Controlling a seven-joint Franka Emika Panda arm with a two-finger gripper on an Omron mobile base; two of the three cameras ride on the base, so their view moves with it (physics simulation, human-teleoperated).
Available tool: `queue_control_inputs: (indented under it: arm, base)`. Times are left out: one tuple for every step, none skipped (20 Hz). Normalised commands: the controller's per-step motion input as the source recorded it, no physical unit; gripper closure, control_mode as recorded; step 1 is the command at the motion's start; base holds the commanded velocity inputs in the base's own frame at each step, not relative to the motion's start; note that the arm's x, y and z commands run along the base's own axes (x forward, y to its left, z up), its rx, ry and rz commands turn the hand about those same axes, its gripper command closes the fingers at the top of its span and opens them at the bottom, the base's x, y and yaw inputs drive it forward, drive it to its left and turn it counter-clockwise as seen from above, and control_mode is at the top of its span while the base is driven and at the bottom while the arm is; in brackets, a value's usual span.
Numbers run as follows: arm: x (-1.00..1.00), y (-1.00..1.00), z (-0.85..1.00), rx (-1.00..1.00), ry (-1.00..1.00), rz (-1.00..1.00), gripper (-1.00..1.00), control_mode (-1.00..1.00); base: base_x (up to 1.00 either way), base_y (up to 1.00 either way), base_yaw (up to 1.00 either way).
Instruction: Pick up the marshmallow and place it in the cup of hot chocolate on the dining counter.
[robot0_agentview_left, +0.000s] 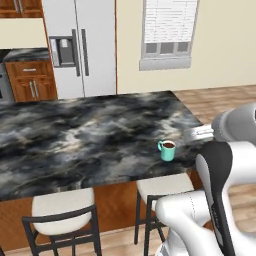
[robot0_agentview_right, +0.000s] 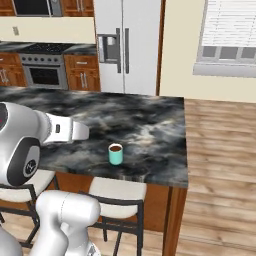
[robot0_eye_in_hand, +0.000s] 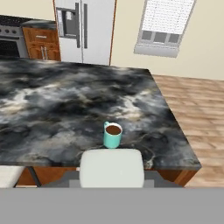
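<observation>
Cup of hot chocolate (robot0_eye_in_hand: 112, 135) (glossy teal) on marbled dining counter (robot0_eye_in_hand: 52, 105)

Even, bright rendered light — soft shadow under the teal mug (robot0_eye_in_hand: 112, 135) — slightly blurry, low-resolution textures.

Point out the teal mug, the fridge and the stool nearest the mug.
teal mug (robot0_eye_in_hand: 112, 136): hand view, on its outer wall.
fridge (robot0_agentview_right: 131, 45): right base view, on the right door.
stool (robot0_eye_in_hand: 112, 168): hand view, on the white seat cushion.

Glossy white rounded arm (robot0_agentview_left: 200, 212) links with black joint bands and a small round grey emblem.
</observation>
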Motion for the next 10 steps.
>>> queue_control_inputs:
  arm:
    - [0.0,0.0,0.0,0.0,0.0,0.0,1.0,1.0]
    - [0.0,0.0,0.0,0.0,0.0,0.0,1.0,1.0]
    - [0.0,0.0,0.0,0.0,0.0,0.0,1.0,1.0]
    - [0.0,0.0,0.0,0.0,0.0,0.0,1.0,1.0]
    - [0.0,0.0,0.0,0.0,0.0,0.0,1.0,1.0]
    - [0.0,0.0,0.0,0.0,0.0,0.0,1.0,1.0]
    - [0.0,0.0,0.0,0.0,0.0,0.0,1.0,1.0]
    - [0.0,0.0,0.0,0.0,0.0,0.0,1.0,1.0]
    - [0.0,0.0,0.0,0.0,0.0,0.0,1.0,1.0]
    - [0.0,0.0,0.0,0.0,0.0,0.0,1.0,1.0]
  base:
    - [1.0,-0.14,0.0]
    - [1.0,-0.39,0.0]
    - [1.0,-0.42,0.0]
    - [1.0,-0.44,0.0]
    - [1.0,-0.56,0.0]
    - [0.99,-0.56,0.05]
    - [1.0,-0.6,0.11]
    - [0.95,-0.61,0.22]
    - [1.0,-0.71,0.32]
    - [1.0,-0.65,0.37]
